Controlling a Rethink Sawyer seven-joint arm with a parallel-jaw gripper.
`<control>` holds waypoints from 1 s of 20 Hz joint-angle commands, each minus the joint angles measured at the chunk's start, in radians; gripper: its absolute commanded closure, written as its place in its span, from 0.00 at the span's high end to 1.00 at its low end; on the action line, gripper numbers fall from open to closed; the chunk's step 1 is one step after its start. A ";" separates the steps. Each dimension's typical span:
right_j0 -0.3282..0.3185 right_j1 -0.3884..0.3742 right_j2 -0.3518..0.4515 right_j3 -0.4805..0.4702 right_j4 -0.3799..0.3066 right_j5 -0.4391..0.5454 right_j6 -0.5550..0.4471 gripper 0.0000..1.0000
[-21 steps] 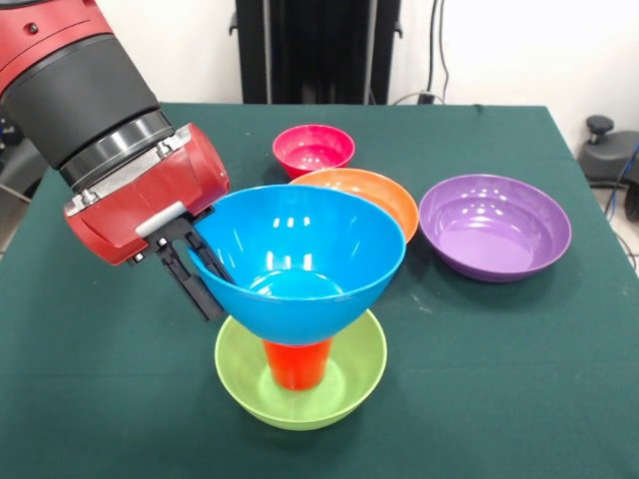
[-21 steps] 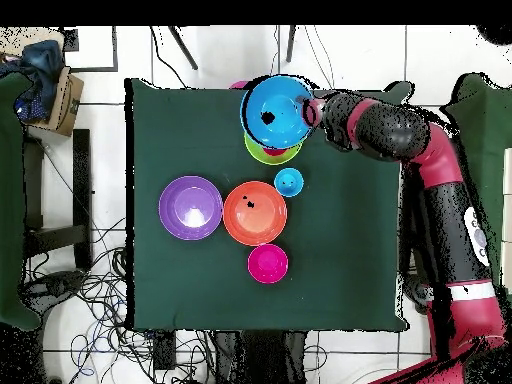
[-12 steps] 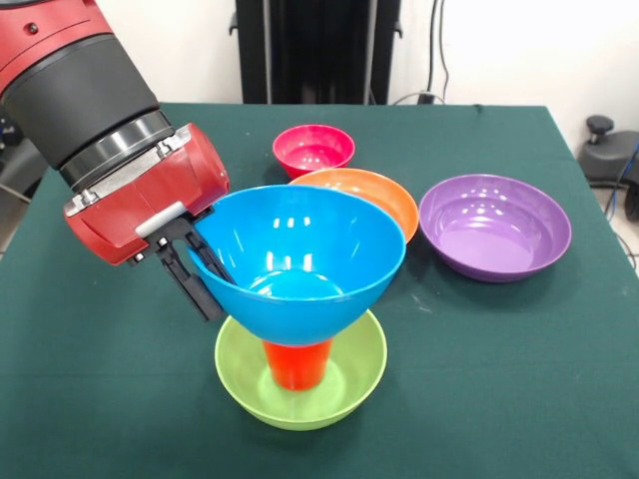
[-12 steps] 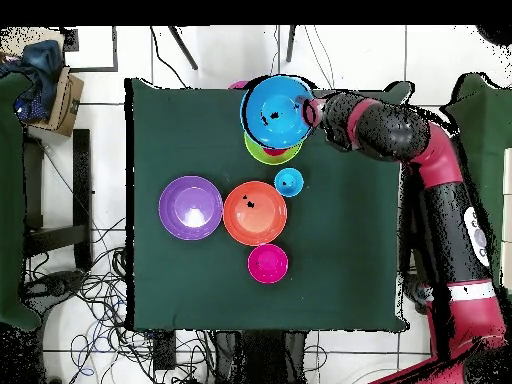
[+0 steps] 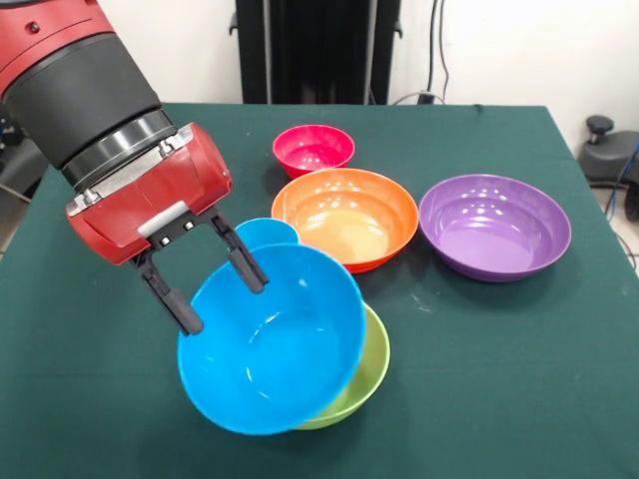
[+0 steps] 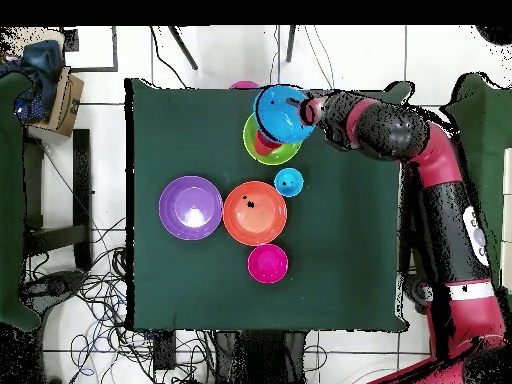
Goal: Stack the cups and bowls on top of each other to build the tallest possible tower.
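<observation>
At the table's near edge in the front view, blue bowl (image 5: 268, 339), tilted steeply with its mouth facing the camera, the spread fingers of the gripper (image 5: 213, 278) both in front of it. Lime green bowl (image 5: 364, 374) sits at its 4 o'clock, partly hidden behind it. Orange bowl (image 5: 344, 217) at 1 o'clock, purple bowl (image 5: 494, 226) at 2 o'clock, small pink-red bowl (image 5: 314, 149) at 12 o'clock; light blue cup (image 5: 266, 233) just behind the blue bowl's rim.

Gripper (image 5: 217, 282) fingers spread, both in front of mouth of tilted blue bowl (image 5: 270, 344) over lime bowl (image 5: 361, 374).
</observation>
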 commanded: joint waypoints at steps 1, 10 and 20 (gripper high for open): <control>0.048 0.004 -0.034 0.018 -0.025 -0.012 -0.219 1.00; 0.050 0.001 -0.036 0.015 -0.026 -0.009 -0.220 1.00; 0.048 0.010 -0.037 0.020 -0.027 -0.030 -0.203 0.00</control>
